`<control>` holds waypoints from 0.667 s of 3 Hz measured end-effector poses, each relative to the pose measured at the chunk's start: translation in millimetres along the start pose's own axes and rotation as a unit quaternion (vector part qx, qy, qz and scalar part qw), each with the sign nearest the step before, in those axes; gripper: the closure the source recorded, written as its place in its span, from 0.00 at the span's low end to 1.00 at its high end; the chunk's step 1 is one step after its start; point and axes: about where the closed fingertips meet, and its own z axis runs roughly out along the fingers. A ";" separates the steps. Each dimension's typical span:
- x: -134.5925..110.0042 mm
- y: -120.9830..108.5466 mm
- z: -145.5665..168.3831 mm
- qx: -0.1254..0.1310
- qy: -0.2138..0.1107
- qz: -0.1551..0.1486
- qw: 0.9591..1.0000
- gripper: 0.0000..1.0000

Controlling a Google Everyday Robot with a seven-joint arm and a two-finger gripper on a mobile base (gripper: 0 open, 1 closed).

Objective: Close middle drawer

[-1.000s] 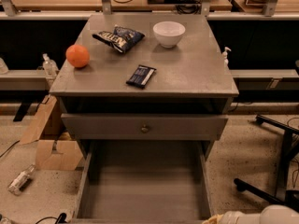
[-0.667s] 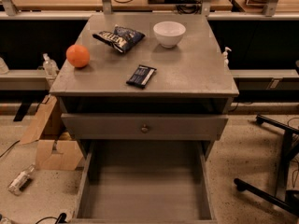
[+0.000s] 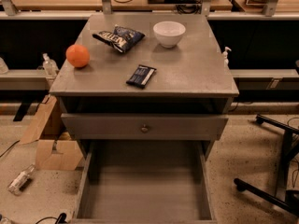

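Observation:
The middle drawer (image 3: 145,190) is a long, deep, dull-grey box pulled far out of the grey cabinet (image 3: 196,73) towards the camera. It looks empty inside. Its front panel and knob are cut off by the bottom edge of the view. Above it sits a wider grey drawer front (image 3: 107,126) with a small round knob (image 3: 145,128), standing slightly proud of the cabinet. The gripper is not in view.
On the cabinet top lie an orange (image 3: 77,55), a chip bag (image 3: 117,37), a white bowl (image 3: 169,33) and a dark snack bar (image 3: 141,75). A cardboard box (image 3: 51,143) and a bottle (image 3: 19,179) lie on the floor at left. Black chair legs (image 3: 275,171) stand at right.
A white part of the arm that showed at the bottom right corner one second ago has left the view. The drawers and the objects on top have not moved.

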 end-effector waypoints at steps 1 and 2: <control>-1.7 5.2 10.8 -0.011 -0.010 0.003 1.000 1.00; 3.1 -1.2 37.7 -0.015 -0.039 0.019 0.999 1.00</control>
